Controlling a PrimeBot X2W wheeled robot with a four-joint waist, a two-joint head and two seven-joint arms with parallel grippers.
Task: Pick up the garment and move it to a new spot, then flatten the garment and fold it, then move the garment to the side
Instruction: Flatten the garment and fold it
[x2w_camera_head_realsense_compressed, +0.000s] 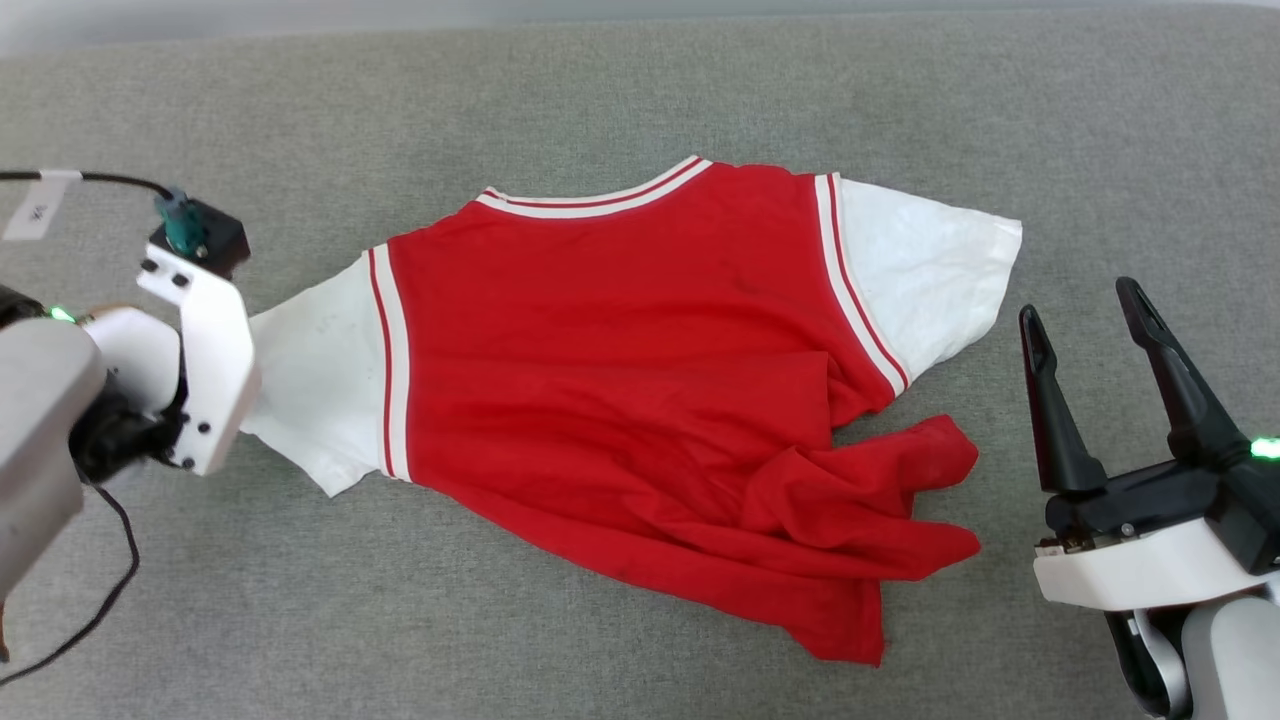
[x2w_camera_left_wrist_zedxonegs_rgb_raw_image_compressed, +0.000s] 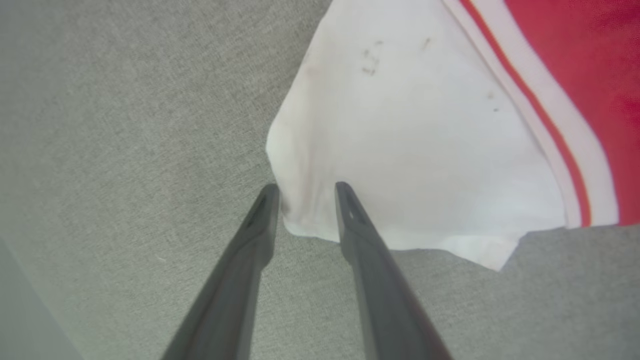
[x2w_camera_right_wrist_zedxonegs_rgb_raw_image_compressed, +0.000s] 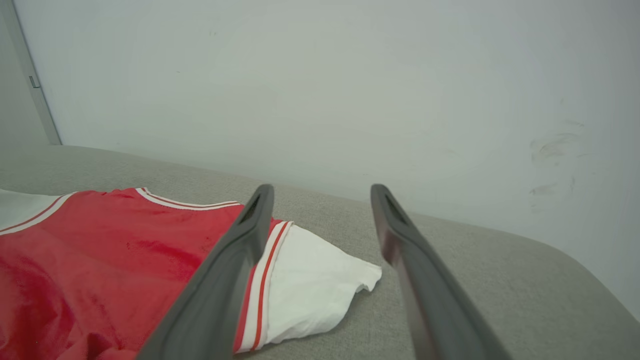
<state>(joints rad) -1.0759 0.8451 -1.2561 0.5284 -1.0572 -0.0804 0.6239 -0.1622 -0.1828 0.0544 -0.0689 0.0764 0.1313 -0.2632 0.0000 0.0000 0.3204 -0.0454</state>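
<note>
Garment (x2w_camera_head_realsense_compressed: 620, 380), sleeve tip hidden behind left gripper (x2w_camera_left_wrist_zedxonegs_rgb_raw_image_compressed: 305, 187) mount, hem bunched

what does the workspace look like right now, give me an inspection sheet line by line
surface: grey fabric surface, flat.
job's things: garment lies spread out with plain red facing up and no lettering showing. Both sleeves are out to the sides, and the lower part is bunched near the right gripper.
clutter: nothing seen.
grippers: left gripper has its jaws parted, tips at the edge of a white sleeve. Right gripper has its jaws wide open, apart from the garment.
cables: black cable runs to the left wrist, off the garment.
surroundings: pale wall behind the surface.
</note>
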